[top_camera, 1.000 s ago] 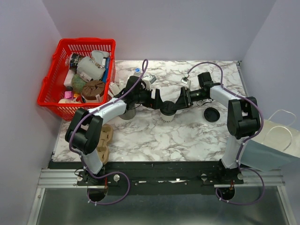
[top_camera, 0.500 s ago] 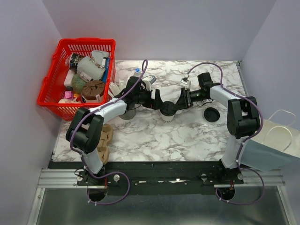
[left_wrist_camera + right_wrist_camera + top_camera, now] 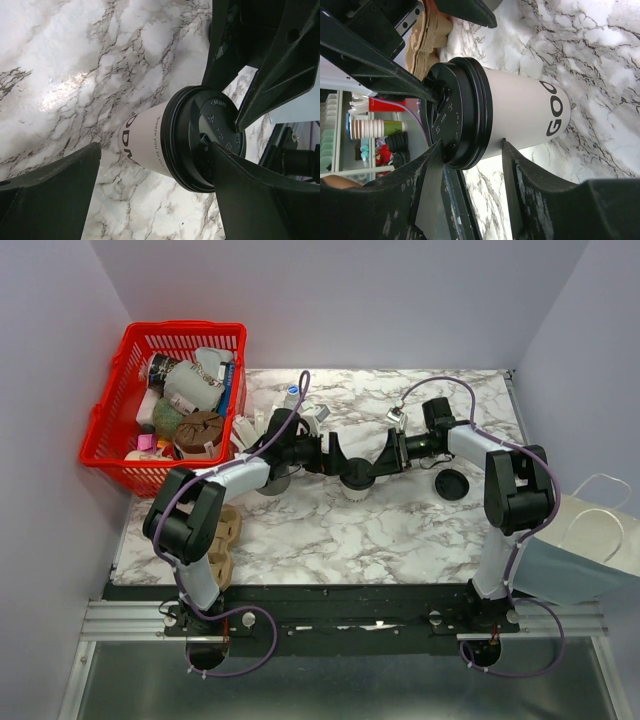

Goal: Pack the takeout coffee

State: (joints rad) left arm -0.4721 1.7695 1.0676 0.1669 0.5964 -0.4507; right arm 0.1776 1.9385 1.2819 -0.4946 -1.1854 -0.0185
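One takeout coffee cup [image 3: 356, 481], cream-white with a black lid, stands upright mid-table between both grippers. In the left wrist view the cup [image 3: 150, 142] lies between my left gripper's [image 3: 155, 146] wide-open jaws; one fingertip [image 3: 225, 165] rests against the lid top and the other is well off the cup. In the right wrist view the cup [image 3: 525, 115] is straddled at the lid rim by my right gripper [image 3: 470, 145]. One finger [image 3: 427, 175] lies on the lid top and the other [image 3: 512, 165] touches the cup wall below the rim, without pinching the rim.
A loose black lid [image 3: 452, 484] lies right of the cup. A red basket [image 3: 105, 425] of clutter stands at the far left. A brown cardboard cup carrier [image 3: 224, 532] sits at the near left, and a paper bag [image 3: 590, 540] hangs off the right edge.
Both grippers and the cup have shifted very slightly left. My right gripper has closed partway around the lid.
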